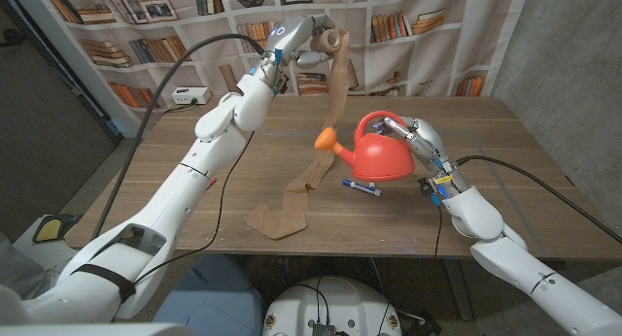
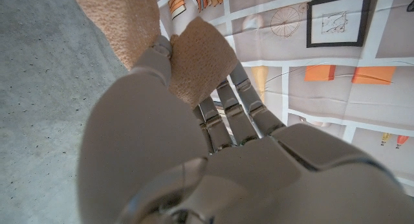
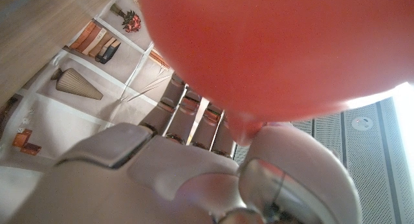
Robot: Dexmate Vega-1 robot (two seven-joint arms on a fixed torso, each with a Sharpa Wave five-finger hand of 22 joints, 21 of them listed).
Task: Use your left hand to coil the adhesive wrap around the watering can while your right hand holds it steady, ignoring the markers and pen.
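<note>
Head view, left hand [image 1: 309, 43] raised high gripping adhesive wrap [image 1: 335, 84], right hand [image 1: 420, 140] clasping watering can [image 1: 381, 151] above table [image 1: 194, 171]

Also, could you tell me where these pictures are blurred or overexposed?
Head view: evenly lit and sharp. Left wrist view: the tan adhesive wrap and left hand are soft, too close to focus. Right wrist view: the red plastic watering can is a close blur, with blown-out glare at the picture's edge.
</note>
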